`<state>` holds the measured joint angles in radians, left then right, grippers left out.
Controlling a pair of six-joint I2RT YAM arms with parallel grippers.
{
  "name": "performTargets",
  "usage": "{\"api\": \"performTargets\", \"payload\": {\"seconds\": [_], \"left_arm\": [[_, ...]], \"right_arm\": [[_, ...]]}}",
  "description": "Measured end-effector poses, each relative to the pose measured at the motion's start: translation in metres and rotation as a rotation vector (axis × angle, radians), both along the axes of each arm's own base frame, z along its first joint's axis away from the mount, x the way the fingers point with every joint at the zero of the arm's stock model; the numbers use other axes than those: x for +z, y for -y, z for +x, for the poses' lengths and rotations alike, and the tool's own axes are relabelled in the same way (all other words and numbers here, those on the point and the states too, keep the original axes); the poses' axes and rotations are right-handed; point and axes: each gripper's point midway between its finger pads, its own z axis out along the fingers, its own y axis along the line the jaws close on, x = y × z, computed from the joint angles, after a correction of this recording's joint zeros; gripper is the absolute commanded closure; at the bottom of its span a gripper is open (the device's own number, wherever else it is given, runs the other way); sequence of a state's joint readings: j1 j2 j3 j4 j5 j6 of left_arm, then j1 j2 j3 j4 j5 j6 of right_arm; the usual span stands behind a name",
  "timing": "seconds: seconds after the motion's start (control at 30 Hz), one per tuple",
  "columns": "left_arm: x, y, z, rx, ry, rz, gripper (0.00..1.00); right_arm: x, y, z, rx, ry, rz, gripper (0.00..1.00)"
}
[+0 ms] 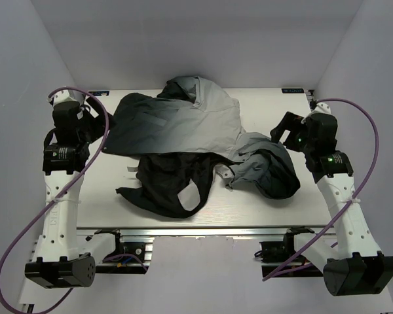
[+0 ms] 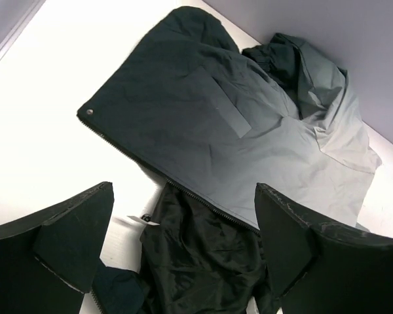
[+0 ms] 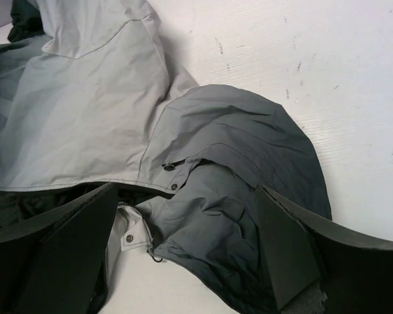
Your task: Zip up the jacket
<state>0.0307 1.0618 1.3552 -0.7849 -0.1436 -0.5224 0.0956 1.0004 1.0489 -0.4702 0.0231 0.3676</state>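
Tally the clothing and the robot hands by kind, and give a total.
jacket: 1
hands: 2 (left hand, right hand, both open, holding nothing)
total: 3

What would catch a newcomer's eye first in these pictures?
A large hooded fabric jacket fading from light grey to black lies crumpled and unzipped in the middle of the white table, its black lining spilling toward the near edge. On either side the left pincer and right pincer hover open, holding nothing.
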Motion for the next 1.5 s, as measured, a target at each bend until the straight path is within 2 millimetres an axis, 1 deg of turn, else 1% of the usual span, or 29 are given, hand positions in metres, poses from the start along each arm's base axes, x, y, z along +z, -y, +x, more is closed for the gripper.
{"api": "performTargets", "payload": {"seconds": [0.07,0.2,0.3,0.37,0.4,0.43,0.5,0.53,0.57,0.63,0.7,0.73,0.8,0.83,0.9,0.97,1.0,1.07,1.1,1.17,1.2,1.23,1.27,1.33,1.37,1.4,1.5], "left_arm": [[0.001,0.004,0.001,-0.028,0.004,0.002,0.02],[-0.005,0.018,0.007,-0.124,-0.013,-0.008,0.02],[-0.010,0.034,0.019,-0.216,-0.012,-0.032,0.02],[-0.019,0.049,0.031,-0.266,-0.027,-0.030,0.02],[-0.026,0.063,0.037,-0.303,-0.043,-0.020,0.02],[-0.032,0.081,0.043,-0.349,-0.063,-0.005,0.02],[-0.049,0.135,0.058,-0.465,-0.118,0.061,0.02],[-0.055,0.162,0.064,-0.529,-0.135,0.092,0.02],[-0.063,0.194,0.072,-0.605,-0.150,0.127,0.02],[-0.082,0.248,0.085,-0.737,-0.176,0.214,0.02],[-0.103,0.292,0.093,-0.834,-0.204,0.311,0.02],[-0.113,0.311,0.100,-0.870,-0.208,0.368,0.02],[-0.128,0.349,0.114,-0.937,-0.203,0.490,0.02],[-0.138,0.366,0.120,-0.965,-0.197,0.546,0.02],[-0.159,0.390,0.123,-1.019,-0.199,0.639,0.02],[-0.184,0.406,0.119,-1.081,-0.216,0.712,0.02],[-0.197,0.410,0.117,-1.110,-0.234,0.747,0.02],[-0.216,0.412,0.114,-1.143,-0.261,0.793,0.02],[-0.223,0.412,0.115,-1.150,-0.271,0.812,0.02],[-0.232,0.412,0.119,-1.150,-0.273,0.835,0.02],[-0.236,0.412,0.122,-1.147,-0.272,0.842,0.05],[-0.238,0.412,0.124,-1.143,-0.270,0.846,0.14],[-0.240,0.412,0.127,-1.135,-0.266,0.853,0.37],[-0.245,0.413,0.132,-1.118,-0.265,0.851,0.66],[-0.245,0.414,0.135,-1.106,-0.258,0.853,0.78],[-0.246,0.416,0.137,-1.092,-0.251,0.846,1.00],[-0.244,0.417,0.142,-1.059,-0.238,0.836,1.00]], "right_arm": [[0.002,-0.002,-0.001,0.010,0.005,0.007,0.11],[0.000,-0.007,-0.006,0.034,0.019,0.023,0.11],[-0.006,-0.010,-0.013,0.048,0.010,0.042,0.11],[-0.013,-0.014,-0.016,0.069,-0.017,0.054,0.11],[-0.018,-0.017,-0.018,0.083,-0.038,0.061,0.11],[-0.024,-0.020,-0.020,0.101,-0.060,0.070,0.11],[-0.042,-0.029,-0.025,0.138,-0.115,0.085,0.11],[-0.055,-0.033,-0.031,0.155,-0.156,0.092,0.11],[-0.068,-0.039,-0.038,0.172,-0.194,0.094,0.11],[-0.097,-0.053,-0.057,0.211,-0.288,0.080,0.11],[-0.117,-0.064,-0.075,0.238,-0.364,0.049,0.11],[-0.126,-0.068,-0.084,0.242,-0.395,0.028,0.11],[-0.139,-0.073,-0.097,0.243,-0.438,0.010,0.11],[-0.146,-0.072,-0.102,0.229,-0.453,0.006,0.11],[-0.157,-0.066,-0.108,0.183,-0.474,0.008,0.11],[-0.166,-0.060,-0.114,0.144,-0.488,0.010,0.11],[-0.169,-0.058,-0.116,0.130,-0.495,0.010,0.11],[-0.174,-0.057,-0.118,0.110,-0.507,0.017,0.11],[-0.175,-0.057,-0.118,0.106,-0.512,0.021,0.11],[-0.178,-0.059,-0.118,0.099,-0.514,0.035,0.11],[-0.181,-0.059,-0.119,0.097,-0.515,0.039,0.11],[-0.183,-0.059,-0.120,0.097,-0.519,0.043,0.11],[-0.187,-0.059,-0.121,0.093,-0.525,0.045,0.11],[-0.192,-0.058,-0.124,0.086,-0.535,0.048,0.11],[-0.193,-0.058,-0.124,0.084,-0.535,0.051,0.11],[-0.195,-0.058,-0.124,0.083,-0.534,0.052,0.11],[-0.198,-0.059,-0.123,0.078,-0.538,0.055,0.11]]}}
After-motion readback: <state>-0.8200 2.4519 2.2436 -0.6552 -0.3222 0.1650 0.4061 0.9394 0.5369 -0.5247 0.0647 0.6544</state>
